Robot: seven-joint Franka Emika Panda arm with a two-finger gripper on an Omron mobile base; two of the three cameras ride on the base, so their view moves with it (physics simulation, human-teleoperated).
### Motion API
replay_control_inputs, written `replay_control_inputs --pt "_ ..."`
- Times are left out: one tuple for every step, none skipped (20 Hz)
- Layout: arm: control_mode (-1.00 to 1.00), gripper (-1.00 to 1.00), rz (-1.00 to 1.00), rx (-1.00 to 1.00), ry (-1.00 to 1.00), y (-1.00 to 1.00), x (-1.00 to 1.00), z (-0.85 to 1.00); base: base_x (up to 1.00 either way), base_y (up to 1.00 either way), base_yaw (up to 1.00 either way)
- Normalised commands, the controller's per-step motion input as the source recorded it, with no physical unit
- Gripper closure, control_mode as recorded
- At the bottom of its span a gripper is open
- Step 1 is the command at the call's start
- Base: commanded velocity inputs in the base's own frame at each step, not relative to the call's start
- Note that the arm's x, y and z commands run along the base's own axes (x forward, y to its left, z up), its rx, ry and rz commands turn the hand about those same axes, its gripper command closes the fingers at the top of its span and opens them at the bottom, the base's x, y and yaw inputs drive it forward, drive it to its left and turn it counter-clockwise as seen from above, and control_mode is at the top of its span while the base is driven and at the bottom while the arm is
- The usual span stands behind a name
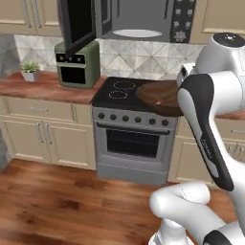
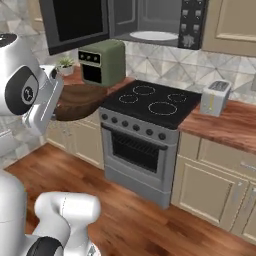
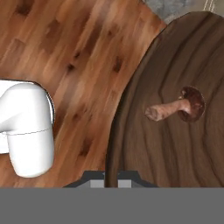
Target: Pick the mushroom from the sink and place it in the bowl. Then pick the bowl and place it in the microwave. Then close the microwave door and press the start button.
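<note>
Carrying the bowl (image 3: pixel 175 109) by its rim, with the gripper (image 3: pixel 111 181) clamped on it and the mushroom (image 3: pixel 179 107) inside, called for keeping it level while rising toward the open microwave (image 1: pixel 139 21) above the stove (image 1: pixel 129 93).

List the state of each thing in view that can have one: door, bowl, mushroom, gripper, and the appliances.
microwave door: swung open.
microwave: cavity lit, turntable plate bare.
bowl: held up off the counter, above the floor, beside the stove.
mushroom: lying on its side inside the bowl.
gripper: shut on the bowl's rim.
stove: oven door closed, nothing on the burners.
toaster oven: door closed.
</note>
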Motion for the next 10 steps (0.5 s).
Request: replay_control_inputs --pt "1.00 1.00 0.00 0.00 0.00 0.00 0.00 0.00 0.04 -0.26 -0.62" --pt "1.00 1.00 0.00 0.00 0.00 0.00 0.00 0.00 0.09 -0.24 -0.61" --pt "1.00 1.00 0.00 0.00 0.00 0.00 0.00 0.00 0.21 -0.15 -0.59" --pt "1.00 1.00 0.00 0.00 0.00 0.00 0.00 0.00 0.31 -0.13 -0.58" --pt "1.00 1.00 0.00 0.00 0.00 0.00 0.00 0.00 0.38 -0.04 -0.55" --pt "1.00 1.00 0.00 0.00 0.00 0.00 0.00 0.00 0.47 0.00 -0.52" --pt "1.00 1.00 0.00 0.00 0.00 0.00 0.00 0.00 0.56 0.00 -0.46" --pt "1.00 1.00 0.00 0.00 0.00 0.00 0.00 0.00 0.59 0.03 -0.41" --pt "1.00 1.00 0.00 0.00 0.00 0.00 0.00 0.00 0.67 0.20 -0.36" --pt "1.00 1.00 0.00 0.00 0.00 0.00 0.00 0.00 0.74 0.39 -0.31"
